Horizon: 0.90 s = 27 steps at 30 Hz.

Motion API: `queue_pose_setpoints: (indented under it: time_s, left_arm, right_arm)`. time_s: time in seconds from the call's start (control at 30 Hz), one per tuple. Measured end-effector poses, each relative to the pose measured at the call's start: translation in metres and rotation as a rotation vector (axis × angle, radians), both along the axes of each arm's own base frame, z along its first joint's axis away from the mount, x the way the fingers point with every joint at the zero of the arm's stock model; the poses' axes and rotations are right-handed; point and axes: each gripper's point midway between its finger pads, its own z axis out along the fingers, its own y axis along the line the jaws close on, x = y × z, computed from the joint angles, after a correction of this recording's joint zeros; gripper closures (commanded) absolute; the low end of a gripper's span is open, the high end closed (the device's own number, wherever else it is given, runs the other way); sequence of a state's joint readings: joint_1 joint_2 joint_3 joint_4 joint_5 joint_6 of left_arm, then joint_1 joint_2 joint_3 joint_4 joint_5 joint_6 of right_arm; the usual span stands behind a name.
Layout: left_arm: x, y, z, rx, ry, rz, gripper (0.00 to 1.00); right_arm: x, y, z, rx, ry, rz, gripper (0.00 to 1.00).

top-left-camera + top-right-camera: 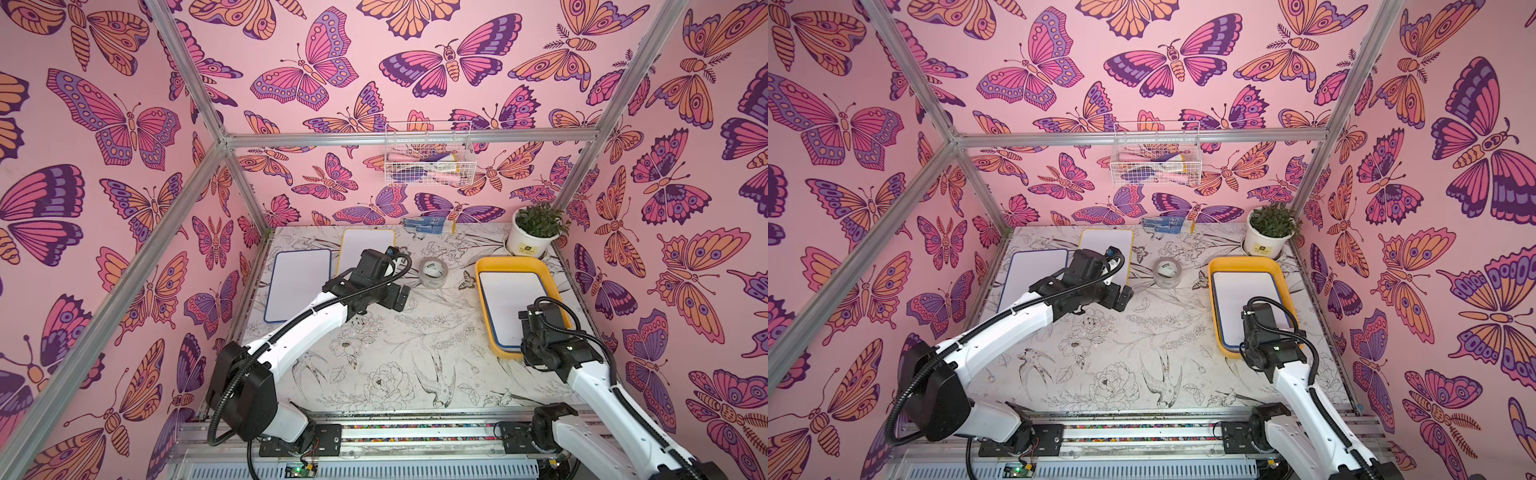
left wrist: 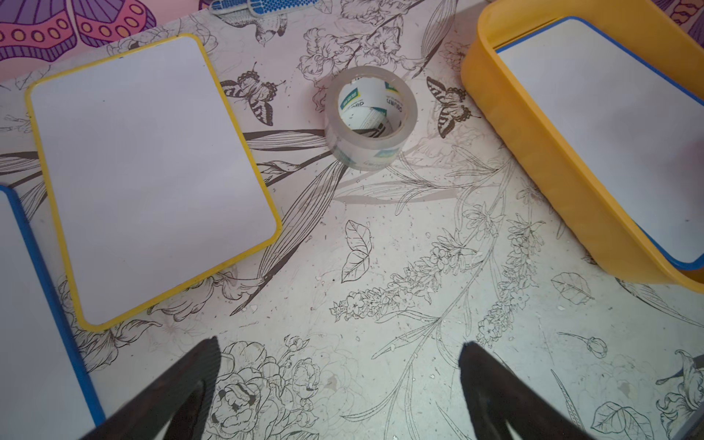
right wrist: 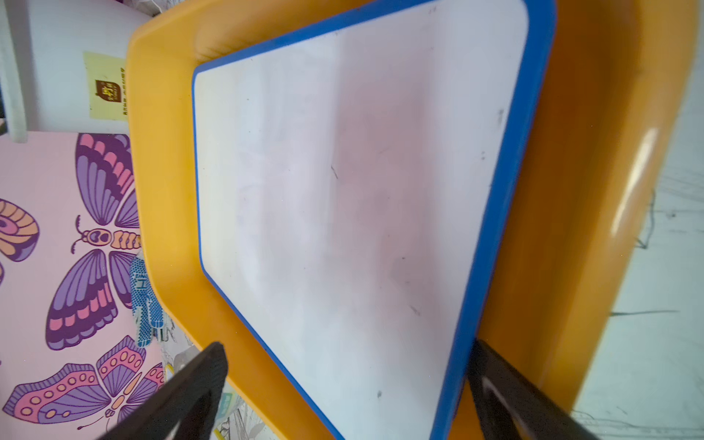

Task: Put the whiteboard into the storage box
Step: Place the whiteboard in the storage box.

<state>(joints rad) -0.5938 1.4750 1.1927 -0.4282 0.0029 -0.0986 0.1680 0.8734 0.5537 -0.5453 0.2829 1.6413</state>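
Observation:
The storage box (image 1: 511, 263) is a yellow-orange tray at the table's right side. A blue-framed whiteboard (image 1: 509, 299) lies flat inside it, filling most of the floor (image 3: 343, 190). My right gripper (image 3: 344, 346) hangs open over the tray's near end, with one finger beside the board's blue edge and the other out over the tray's wall. Two more whiteboards lie at the far left of the table, one blue-framed (image 1: 297, 282) and one yellow-framed (image 2: 152, 171). My left gripper (image 2: 339, 343) is open and empty above the bare table middle (image 1: 400, 296).
A roll of clear tape (image 1: 433, 272) stands between the yellow-framed board and the tray. A potted plant (image 1: 534, 232) sits in the far right corner, and a blue glove (image 1: 428, 226) lies by the back wall. A white wire basket (image 1: 428, 153) hangs on that wall.

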Motion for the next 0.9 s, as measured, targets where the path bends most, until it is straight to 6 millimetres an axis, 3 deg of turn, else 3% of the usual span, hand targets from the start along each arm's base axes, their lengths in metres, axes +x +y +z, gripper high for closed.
queue_pose_setpoints:
  time_s: [0.2, 0.5, 0.73, 0.9]
  left_arm:
    - [0.012, 0.017, -0.002, -0.012, 0.013, 0.065, 0.00]
    - [0.028, 0.042, -0.020, -0.020, 0.080, 0.173, 0.00]
    - [0.036, 0.045, -0.051, -0.013, 0.165, 0.216, 0.00]
    - [0.037, 0.045, -0.078, 0.001, 0.235, 0.237, 0.00]
  right_arm:
    - [-0.002, 0.006, -0.002, 0.013, 0.110, 0.024, 0.01]
    - [-0.007, 0.010, -0.003, 0.000, 0.293, 0.059, 0.01]
    - [-0.017, 0.001, 0.006, -0.095, 0.254, 0.152, 0.01]
    - [-0.016, -0.001, 0.023, -0.202, 0.073, 0.275, 0.00]
